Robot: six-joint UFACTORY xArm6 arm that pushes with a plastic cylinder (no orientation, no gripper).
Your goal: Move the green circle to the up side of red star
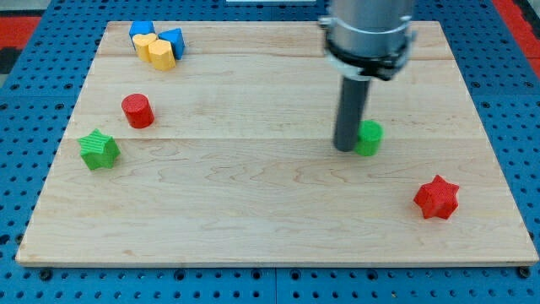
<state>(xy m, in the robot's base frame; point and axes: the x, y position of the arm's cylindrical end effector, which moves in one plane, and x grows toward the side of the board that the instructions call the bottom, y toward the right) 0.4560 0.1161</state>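
Bare board between green circle (369,138) — red star (437,198).

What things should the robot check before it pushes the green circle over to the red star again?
1. My tip is next to the green circle: ok, it sits right at the circle's left side in the view.
2. Tip actually touching the circle: cannot tell.
3. Green circle already above the red star: not ok, it lies up and to the view's left of the star, not straight above.
4. Path to the spot above the star is free of blocks: ok.
5. Red cylinder, green star and the blue and yellow blocks are out of the way: ok, all at the view's left.
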